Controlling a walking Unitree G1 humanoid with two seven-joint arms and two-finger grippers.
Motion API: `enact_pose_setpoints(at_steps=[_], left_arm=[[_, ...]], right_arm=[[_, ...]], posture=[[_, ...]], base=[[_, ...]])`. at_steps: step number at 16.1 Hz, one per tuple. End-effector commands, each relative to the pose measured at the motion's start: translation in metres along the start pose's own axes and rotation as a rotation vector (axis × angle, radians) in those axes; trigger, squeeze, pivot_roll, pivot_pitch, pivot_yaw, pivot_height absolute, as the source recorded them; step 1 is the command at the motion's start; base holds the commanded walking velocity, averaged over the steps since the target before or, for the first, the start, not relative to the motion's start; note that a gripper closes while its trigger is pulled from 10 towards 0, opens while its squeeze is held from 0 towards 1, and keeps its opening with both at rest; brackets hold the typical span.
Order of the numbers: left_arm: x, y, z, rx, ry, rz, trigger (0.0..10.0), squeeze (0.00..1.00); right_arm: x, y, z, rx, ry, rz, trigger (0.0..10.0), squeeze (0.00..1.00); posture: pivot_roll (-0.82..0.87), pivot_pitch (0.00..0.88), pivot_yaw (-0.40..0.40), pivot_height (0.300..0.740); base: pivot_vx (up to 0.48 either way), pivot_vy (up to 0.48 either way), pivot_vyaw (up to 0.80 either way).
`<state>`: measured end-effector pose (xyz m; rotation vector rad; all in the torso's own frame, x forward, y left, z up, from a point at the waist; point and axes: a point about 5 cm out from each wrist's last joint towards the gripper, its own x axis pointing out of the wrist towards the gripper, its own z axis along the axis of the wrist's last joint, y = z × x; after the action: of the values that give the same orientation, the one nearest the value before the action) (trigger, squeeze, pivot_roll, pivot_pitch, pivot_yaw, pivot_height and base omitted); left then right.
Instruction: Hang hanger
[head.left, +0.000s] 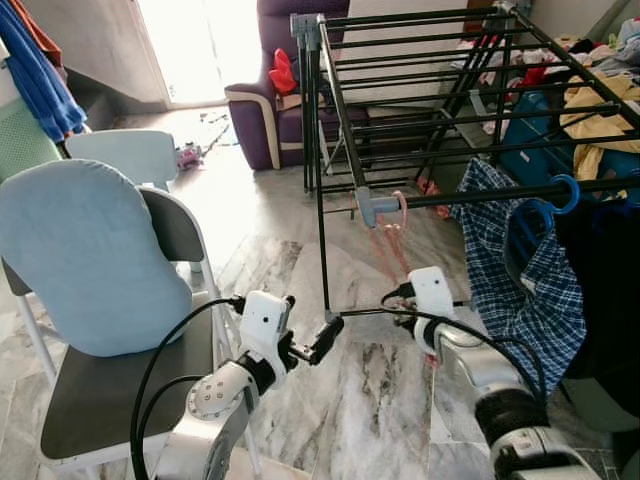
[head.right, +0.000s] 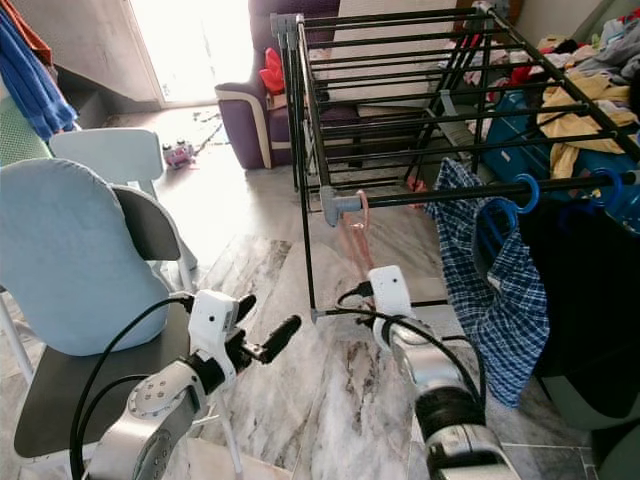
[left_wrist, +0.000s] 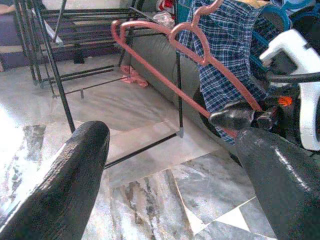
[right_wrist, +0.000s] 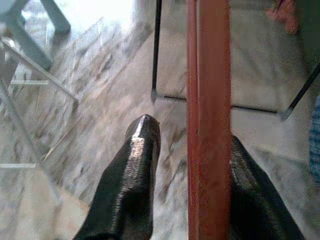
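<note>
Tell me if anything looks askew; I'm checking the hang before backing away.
The pink hanger has its hook over the rack's front rail, but its body slants towards the right gripper, which is open around its lower end. Not hanging plumb.

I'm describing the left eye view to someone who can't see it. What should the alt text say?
The robot's right gripper is open around a pink hanger whose hook is on the front rail of a black drying rack, beside a blue checked shirt. The left gripper hovers open over the marble floor, next to a grey chair.
</note>
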<state>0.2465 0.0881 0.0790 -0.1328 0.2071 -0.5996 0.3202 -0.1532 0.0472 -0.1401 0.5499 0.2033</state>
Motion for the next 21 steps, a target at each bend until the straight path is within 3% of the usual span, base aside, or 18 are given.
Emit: enact_pose_setpoints(at_steps=[1, 5, 6, 7, 9, 13, 16, 21], left_arm=[[-0.002, 0.000, 0.002, 0.018, 0.005, 0.006, 10.0, 0.00], [-0.006, 0.001, 0.002, 0.052, 0.007, 0.026, 10.0, 0.00], [-0.012, 0.008, 0.004, 0.074, 0.001, 0.080, 10.0, 0.00], [-0.016, 0.010, 0.004, 0.077, -0.001, 0.090, 10.0, 0.00], [-0.025, 0.016, 0.003, 0.082, -0.003, 0.128, 10.0, 0.00], [-0.024, 0.013, 0.004, 0.086, -0.006, 0.126, 10.0, 0.00], [-0.026, 0.013, 0.006, 0.093, -0.020, 0.144, 10.0, 0.00], [-0.031, 0.027, 0.010, 0.101, -0.067, 0.262, 10.0, 0.00]], right_arm=[[-0.002, 0.004, 0.003, -0.021, -0.026, 0.006, 10.0, 1.00], [-0.018, 0.003, 0.007, -0.092, -0.150, -0.025, 10.0, 1.00], [-0.028, 0.001, 0.010, -0.153, -0.208, -0.045, 10.0, 1.00], [-0.032, 0.000, 0.009, -0.158, -0.211, -0.053, 10.0, 1.00], [-0.042, -0.003, 0.007, -0.152, -0.235, -0.075, 10.0, 1.00], [-0.050, -0.002, 0.011, -0.133, -0.267, -0.080, 10.0, 1.00], [-0.065, -0.005, 0.018, -0.102, -0.353, -0.112, 10.0, 1.00], [-0.078, -0.007, 0.022, -0.088, -0.418, -0.157, 10.0, 1.00]], posture=[[-0.13, 0.000, 0.039, 0.736], [-0.13, 0.000, 0.042, 0.736], [-0.13, 0.000, 0.046, 0.736], [-0.13, 0.000, 0.046, 0.736], [-0.12, 0.000, 0.047, 0.736], [-0.12, 0.000, 0.045, 0.736], [-0.13, 0.000, 0.044, 0.736], [-0.13, 0.000, 0.047, 0.736]], base=[[0.000, 0.000, 0.00], [0.000, 0.000, 0.00], [0.000, 0.000, 0.00], [0.000, 0.000, 0.00], [0.000, 0.000, 0.00], [0.000, 0.000, 0.00], [0.000, 0.000, 0.00], [0.000, 0.000, 0.00]])
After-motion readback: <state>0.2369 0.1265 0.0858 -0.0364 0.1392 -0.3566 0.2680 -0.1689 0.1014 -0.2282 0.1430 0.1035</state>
